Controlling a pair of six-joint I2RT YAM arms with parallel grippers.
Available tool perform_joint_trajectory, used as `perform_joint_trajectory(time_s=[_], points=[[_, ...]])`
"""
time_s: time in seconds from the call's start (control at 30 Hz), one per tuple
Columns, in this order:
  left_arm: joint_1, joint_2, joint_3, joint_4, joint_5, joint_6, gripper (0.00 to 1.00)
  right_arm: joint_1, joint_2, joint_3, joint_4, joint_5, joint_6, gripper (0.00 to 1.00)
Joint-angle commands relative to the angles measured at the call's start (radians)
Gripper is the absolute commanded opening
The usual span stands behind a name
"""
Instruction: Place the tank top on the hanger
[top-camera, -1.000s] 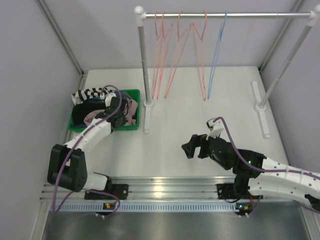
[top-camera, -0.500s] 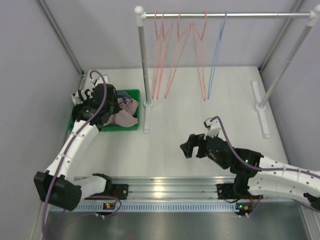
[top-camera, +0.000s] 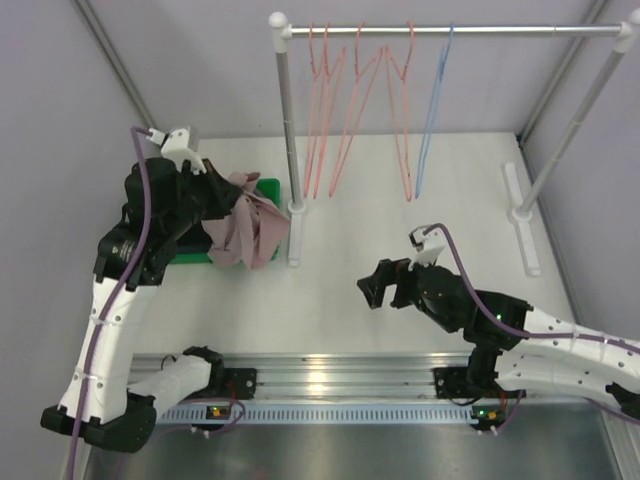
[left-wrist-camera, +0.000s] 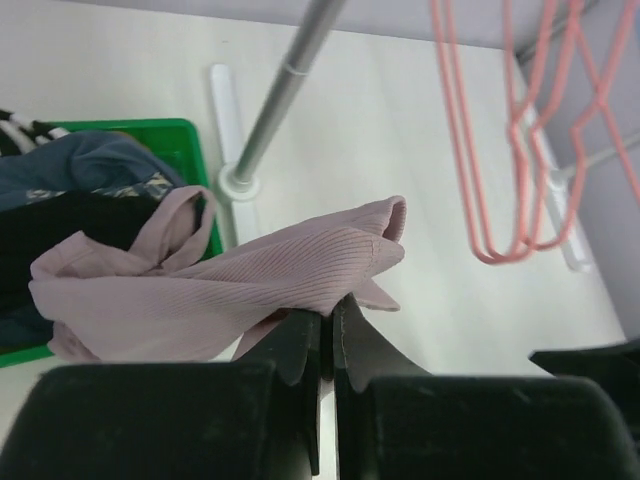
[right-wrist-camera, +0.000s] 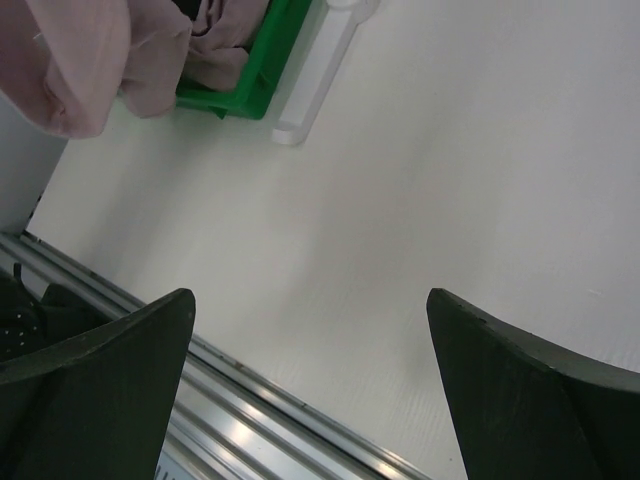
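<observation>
My left gripper (top-camera: 222, 197) is shut on the dusty-pink tank top (top-camera: 250, 225) and holds it raised over the right edge of the green bin (top-camera: 270, 190). In the left wrist view the tank top (left-wrist-camera: 230, 290) drapes to the left from my closed left gripper (left-wrist-camera: 331, 312). The light-blue hanger (top-camera: 432, 110) hangs on the rail at the back right, apart from both arms. My right gripper (top-camera: 378, 285) is open and empty above the middle of the table; it also shows in the right wrist view (right-wrist-camera: 310, 310), where the tank top (right-wrist-camera: 80, 70) hangs at the upper left.
Several pink wire hangers (top-camera: 355, 100) hang on the rail (top-camera: 450, 30) left of the blue one. The rack's left post (top-camera: 288, 140) stands just right of the bin. The bin holds dark and striped clothes (left-wrist-camera: 60, 190). Rack feet (top-camera: 523, 210) rest on the table.
My left arm has risen out of the bin and lifted the tank top up and to the right. My right gripper has barely shifted.
</observation>
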Motion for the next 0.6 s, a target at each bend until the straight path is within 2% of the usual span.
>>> perform_joint_trajectory(time_s=[0.0, 0.03, 0.13, 0.3, 0.4, 0.5, 0.53, 0.57], points=[[-0.003, -0.036, 0.067, 0.014, 0.237, 0.027, 0.00, 0.007, -0.012, 0.052, 0.030, 0.027, -0.019, 1.00], [-0.002, -0.042, 0.062, 0.017, 0.332, 0.030, 0.00, 0.007, -0.018, 0.053, 0.028, 0.031, -0.020, 1.00], [-0.003, -0.073, -0.007, 0.058, 0.488, 0.023, 0.00, 0.007, -0.030, 0.050, 0.025, 0.039, -0.017, 1.00], [-0.011, -0.160, -0.240, 0.164, 0.636, -0.046, 0.00, 0.007, -0.044, 0.034, 0.013, 0.044, -0.005, 1.00], [-0.017, -0.185, -0.392, 0.216, 0.672, -0.120, 0.00, 0.007, -0.055, 0.021, 0.010, 0.047, 0.004, 1.00], [-0.041, -0.186, -0.508, 0.223, 0.608, -0.161, 0.00, 0.007, -0.061, 0.011, 0.010, 0.048, 0.014, 1.00], [-0.048, -0.183, -0.533, 0.226, 0.594, -0.174, 0.05, 0.007, -0.064, 0.008, 0.011, 0.048, 0.018, 1.00], [-0.058, -0.182, -0.573, 0.232, 0.568, -0.177, 0.24, 0.007, -0.063, 0.001, 0.016, 0.045, 0.020, 1.00]])
